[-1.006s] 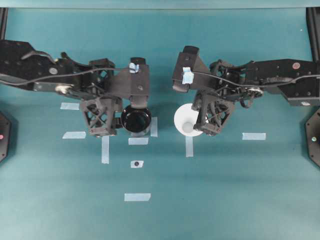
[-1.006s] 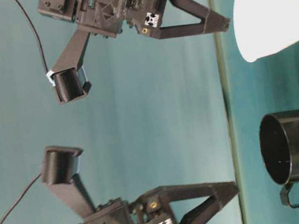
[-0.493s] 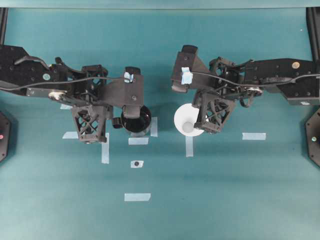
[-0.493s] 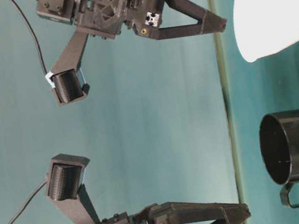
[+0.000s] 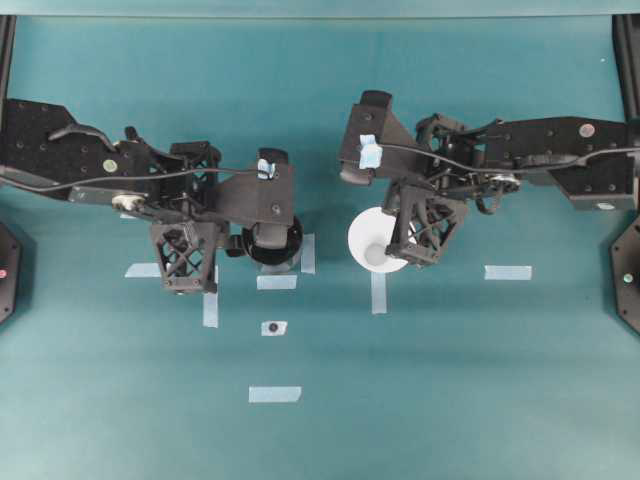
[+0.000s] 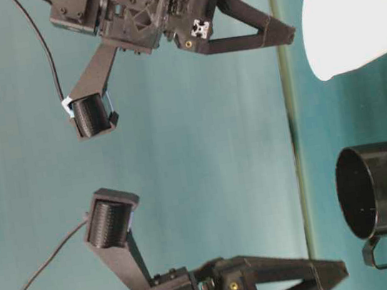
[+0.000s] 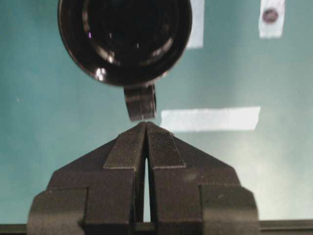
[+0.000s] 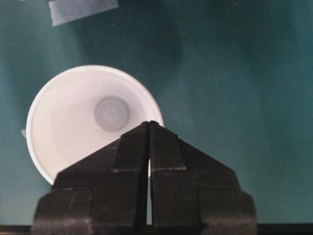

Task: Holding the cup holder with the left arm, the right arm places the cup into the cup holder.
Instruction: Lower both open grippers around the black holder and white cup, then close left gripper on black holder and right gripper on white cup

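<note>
Nearest to me, strips of pale tape [image 5: 274, 394] lay on the teal desk [image 5: 450, 400]. Beyond them the cup holder [image 6: 386, 190] stood upright on the desk with its handle [image 7: 140, 102] pointing toward the left tool [image 7: 146, 126]. That tool's fingers were pressed together, tips just short of the handle and holding nothing. To the right, well apart from the holder, the white cup [image 8: 83, 117] sat mouth up on the desk. The right tool [image 8: 149, 125] hung over its far rim, fingers pressed together too, gripping nothing. Behind, both black arms [image 5: 80, 165] stretched in from the sides.
</note>
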